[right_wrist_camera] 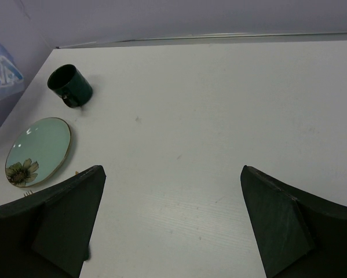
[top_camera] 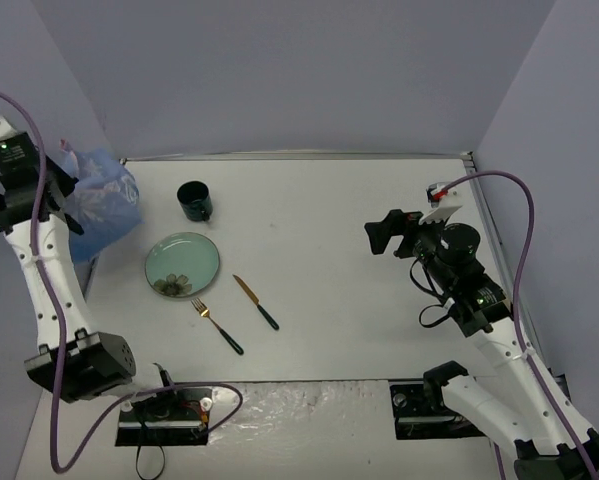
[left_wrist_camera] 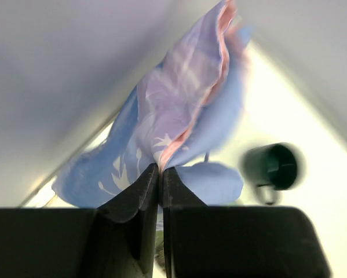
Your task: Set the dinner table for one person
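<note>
Dinner table (top_camera: 329, 230) fills the frame's middle; left gripper (left_wrist_camera: 160, 174), upper left, is clamped tight on a blue printed plastic bag, right gripper (right_wrist_camera: 170, 171) gapes empty. Dragged inward, the hanging bag could topple the nearby green mug (top_camera: 194, 200)

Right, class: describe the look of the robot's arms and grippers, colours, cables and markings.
The left arm and right arm have white links, black joints and a trailing purple cable each. The left gripper and right gripper have matte black, wedge-shaped fingers.
</note>
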Motion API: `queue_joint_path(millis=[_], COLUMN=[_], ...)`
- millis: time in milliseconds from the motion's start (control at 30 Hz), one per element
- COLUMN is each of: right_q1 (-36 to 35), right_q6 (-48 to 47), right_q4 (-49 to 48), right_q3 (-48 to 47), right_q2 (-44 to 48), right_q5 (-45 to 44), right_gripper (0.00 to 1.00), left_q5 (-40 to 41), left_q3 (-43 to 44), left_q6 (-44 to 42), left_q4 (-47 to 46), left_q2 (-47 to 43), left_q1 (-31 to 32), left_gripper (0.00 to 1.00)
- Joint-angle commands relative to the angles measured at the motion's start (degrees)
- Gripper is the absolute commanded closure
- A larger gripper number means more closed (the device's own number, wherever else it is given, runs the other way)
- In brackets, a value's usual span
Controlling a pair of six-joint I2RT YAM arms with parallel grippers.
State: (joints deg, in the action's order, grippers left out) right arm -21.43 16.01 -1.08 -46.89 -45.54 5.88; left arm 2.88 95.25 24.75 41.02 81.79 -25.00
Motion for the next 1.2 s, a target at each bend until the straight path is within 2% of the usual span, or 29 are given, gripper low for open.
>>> queue_joint_path(millis=[0,67,200,300,367,433,533,567,767,900,933,1000,1100,1133,1167], right_q1=[-0.28,-0.28,-0.28,-0.28,-0.28,-0.28,-0.28,-0.27,-0.19,-0.19,-0.19,-0.19,-0.19,-0.19,-0.19], right_q6=[-0.68,-0.31,0.63,0.6,0.6,0.68,0.55,0.56,-0.95,-1.63,-1.63,-1.41,-0.5,0.03,0.56], right_q4=[-4.42,-4.37,-4.38,-4.27,-4.19,-4.09,-3.47,-3.03,0.56,2.9,3.3,3.82,4.77,5.03,5.22], right_q3=[-4.75,-5.67,-6.66,-7.07,-7.07,-6.89,-6.69,-6.66,-7.33,-6.87,-6.63,-6.19,-5.58,-5.33,-5.13], right_q2=[-0.39,-0.86,-1.27,-0.93,-0.5,0.39,1.11,1.39,4.15,6.54,6.96,7.73,7.35,6.84,6.36], right_q5=[0.27,0.4,0.09,-0.6,-1.25,-2.44,-3.88,-4.56,-8.79,-12.17,-12.78,-13.7,-13.88,-13.75,-13.66], right_gripper=[0.0,0.0,0.0,0.0,0.0,0.0,0.0,0.0,0.0,0.0,0.0,0.0,0.0,0.0,0.0], left_q5=[-15.8,-19.94,-23.34,-23.17,-22.46,-20.52,-17.62,-17.12,-14.92,-14.17,-14.2,-14.09,-11.85,-10.95,-10.27], left_q3=[12.9,15.65,15.12,12.91,11.86,10.51,11.93,13.52,27.15,29.41,28.14,24.23,14.74,11.33,9.1], left_q6=[1.18,2.46,5.75,8.0,9.19,10.05,9.56,9.03,3.76,1.98,1.73,1.11,1.49,1.62,1.62], left_q4=[3.99,3.51,-0.29,-4.27,-5.73,-8.64,-10.25,-10.4,-6.71,-7.3,-7.68,-8.7,-10.44,-10.89,-10.94], left_q2=[-7.32,-8.21,-9.54,-9.16,-8.37,-6.06,-1.79,1.93,13.96,18.03,18.24,18.28,16.56,15.74,14.63], left_q1=[1.78,5.22,18.01,31.74,34.33,45.31,52.82,57.1,67.52,70.98,71.68,73.25,73.69,73.69,73.69], left_gripper=[1.0,1.0,1.0,1.0,1.0,1.0,1.0,1.0,1.0,1.0,0.97,0.82,0.34,0.22,0.14])
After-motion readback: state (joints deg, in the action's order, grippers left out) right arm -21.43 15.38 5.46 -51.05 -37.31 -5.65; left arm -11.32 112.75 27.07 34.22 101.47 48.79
